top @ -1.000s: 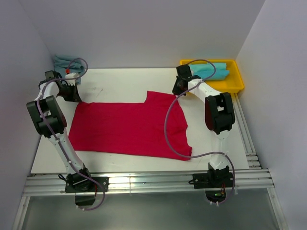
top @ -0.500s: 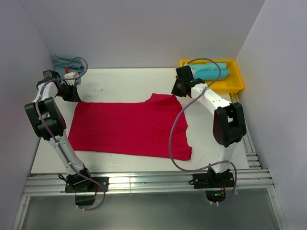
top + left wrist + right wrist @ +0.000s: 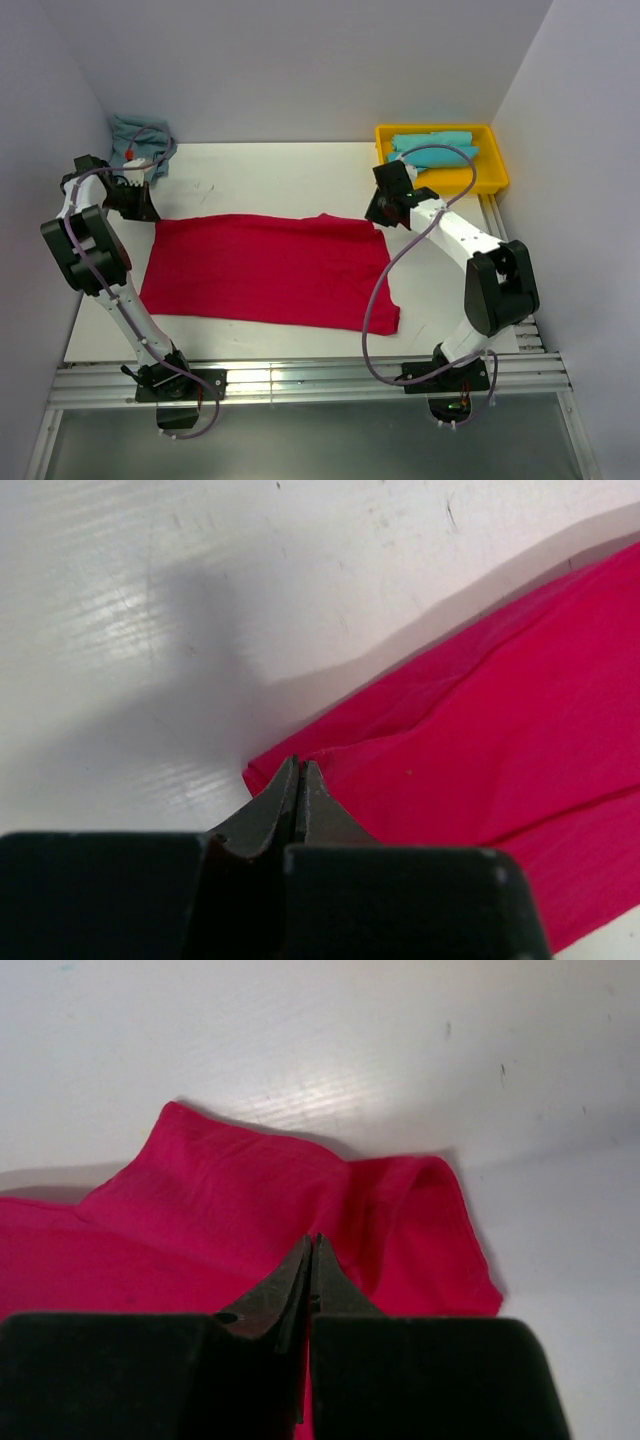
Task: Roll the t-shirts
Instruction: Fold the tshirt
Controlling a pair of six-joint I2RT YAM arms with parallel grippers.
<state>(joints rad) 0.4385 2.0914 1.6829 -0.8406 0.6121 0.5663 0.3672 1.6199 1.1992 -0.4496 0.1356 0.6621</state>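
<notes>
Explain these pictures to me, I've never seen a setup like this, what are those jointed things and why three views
These are two robot arms bolted at the near edge of a white table. The wide picture comes from a fixed camera above and behind them. The two close-ups come from cameras on the arms' wrists, so each shows its own dark fingers at the bottom. A red t-shirt lies spread on the table. The left gripper is shut on its far left corner, the right gripper on its far right edge, where the cloth bunches. Light turquoise shirts, apparently rolled, lie in a yellow tray at the far right; another turquoise heap sits in the far left corner.
</notes>
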